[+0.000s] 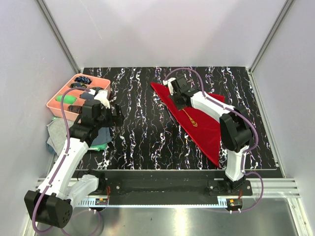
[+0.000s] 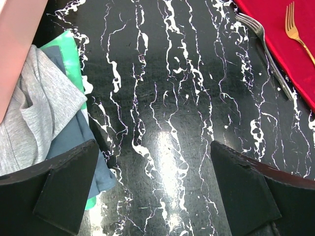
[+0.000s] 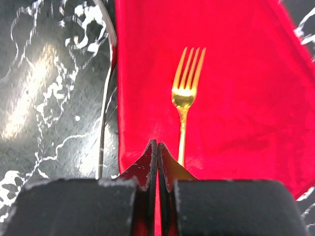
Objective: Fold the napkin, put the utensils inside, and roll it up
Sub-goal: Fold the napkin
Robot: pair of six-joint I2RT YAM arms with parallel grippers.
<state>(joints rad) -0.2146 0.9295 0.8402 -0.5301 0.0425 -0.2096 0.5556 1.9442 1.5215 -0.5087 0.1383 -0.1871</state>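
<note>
Napkin [image 1: 202,123] lies as a flat red triangle on the right of the table [image 1: 142,132], under your right gripper [image 3: 157,150], whose jaws are pressed together on nothing. The gold fork [image 3: 184,105] lies on the cloth just ahead, pointing away; the silver fork [image 2: 266,51] lies along the napkin's left edge, mostly off it. Your left gripper [image 2: 155,189], jaws wide apart, hangs well off, with bare table between.

Bright, even overhead light; glare streaks the glossy table [image 2: 167,147], and the near jaws blur slightly.
</note>
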